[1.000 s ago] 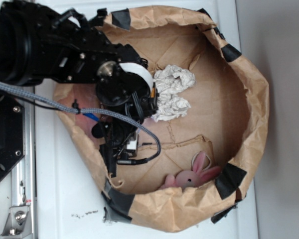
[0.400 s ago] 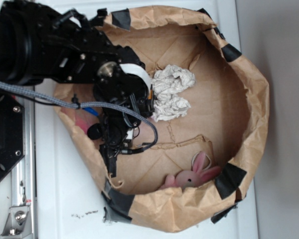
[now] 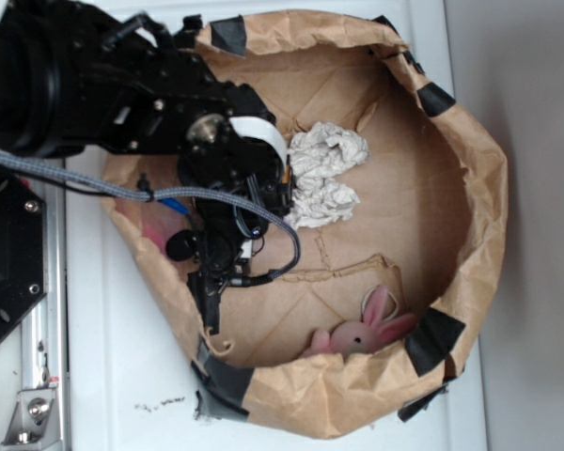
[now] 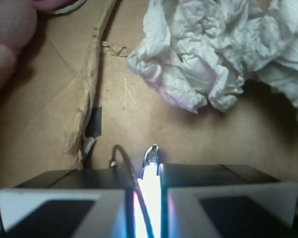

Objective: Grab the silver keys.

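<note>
One crumpled white paper wad (image 4: 213,54) lay just beyond the fingers (image 4: 150,198), and one pink plush bunny (image 3: 362,331) sat well apart, near the wall of the brown paper bag (image 3: 470,216) holding everything. The fingers were nearly closed on the silver keys (image 4: 151,163) (only a tip and a wire loop showed between them), low over the bag floor on the white table (image 3: 122,376).

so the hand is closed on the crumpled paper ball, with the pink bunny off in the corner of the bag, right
Not quite. The wrist view shows the hand closed on the silver keys; the crumpled paper ball lies free ahead of it. The pink bunny is in the bag's corner.
</note>
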